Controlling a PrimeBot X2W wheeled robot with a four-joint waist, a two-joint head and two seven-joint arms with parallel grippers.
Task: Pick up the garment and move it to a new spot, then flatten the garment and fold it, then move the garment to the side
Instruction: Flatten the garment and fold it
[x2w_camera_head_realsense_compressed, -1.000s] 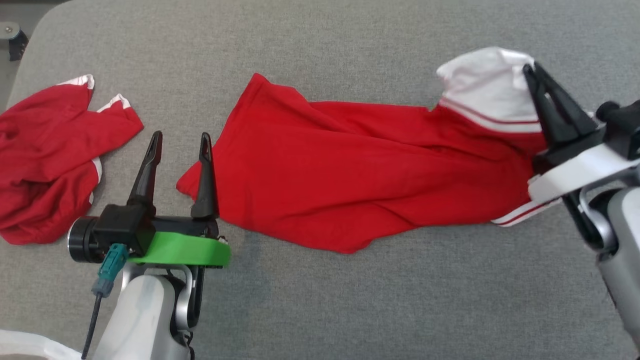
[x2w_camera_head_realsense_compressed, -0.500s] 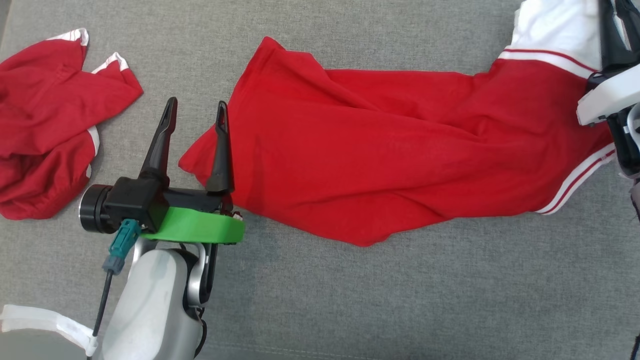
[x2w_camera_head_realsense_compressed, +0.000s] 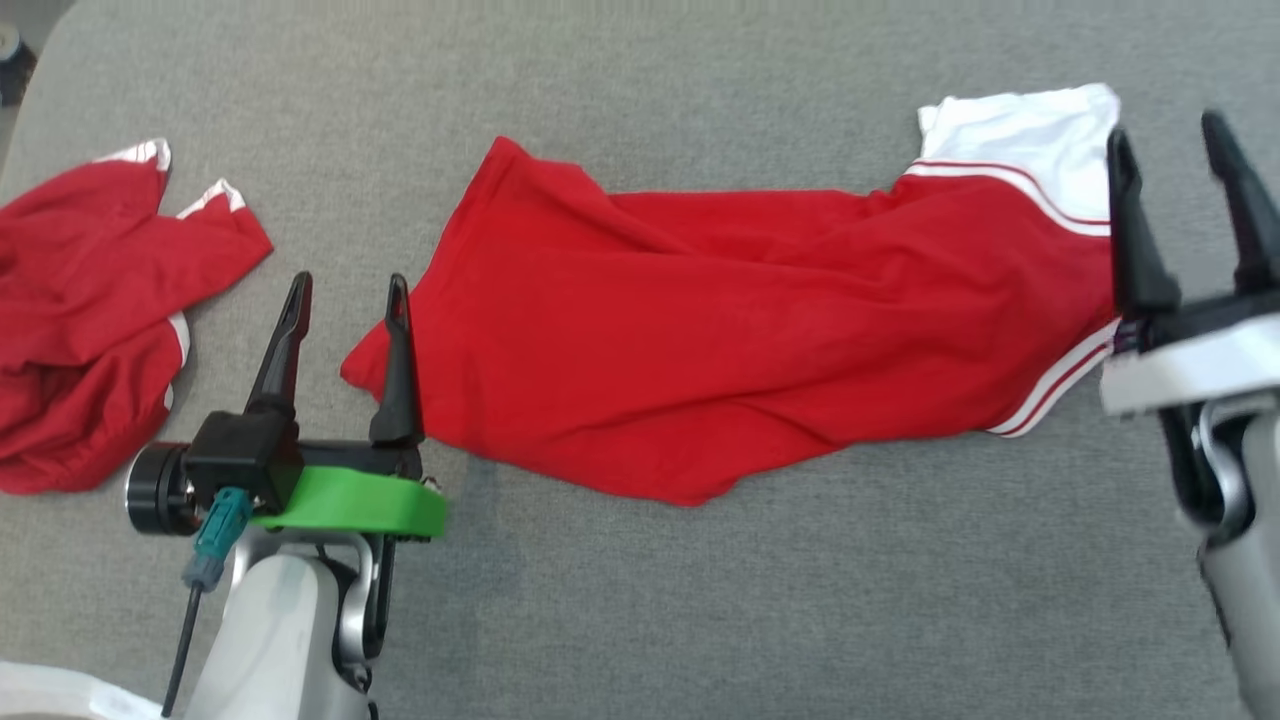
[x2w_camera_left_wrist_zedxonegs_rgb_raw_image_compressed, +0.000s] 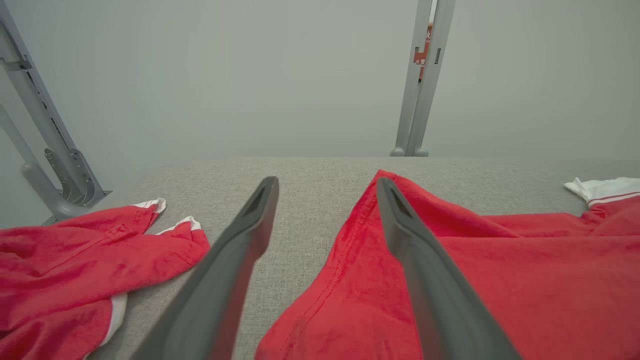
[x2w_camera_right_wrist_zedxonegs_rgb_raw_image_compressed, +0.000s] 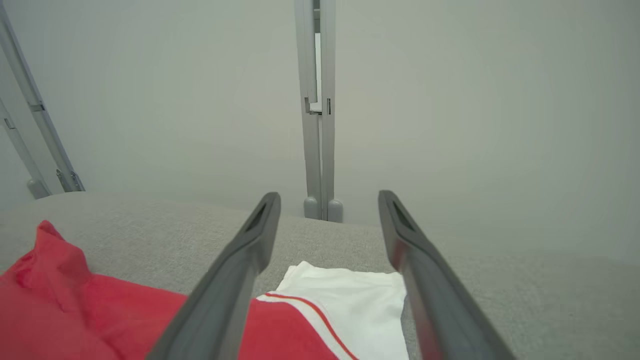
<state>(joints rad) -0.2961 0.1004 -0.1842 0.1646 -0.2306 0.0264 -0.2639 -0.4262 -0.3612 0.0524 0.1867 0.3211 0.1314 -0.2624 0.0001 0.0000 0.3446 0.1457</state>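
Currently red garment (x2w_camera_head_realsense_compressed: 720, 350) lies stretched on grey table (x2w_camera_head_realsense_compressed: 700, 620) between left gripper (x2w_camera_head_realsense_compressed: 345, 290) and right gripper (x2w_camera_head_realsense_compressed: 1165, 140), both spread and empty; cloth looks soft, light, limp, so pinch hem corners

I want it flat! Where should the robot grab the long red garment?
Probably by its ends: the white band from the right with the right end effector, the pointed red corner from the left with the left end effector. The long red garment lies stretched sideways, so both ends stick out free.
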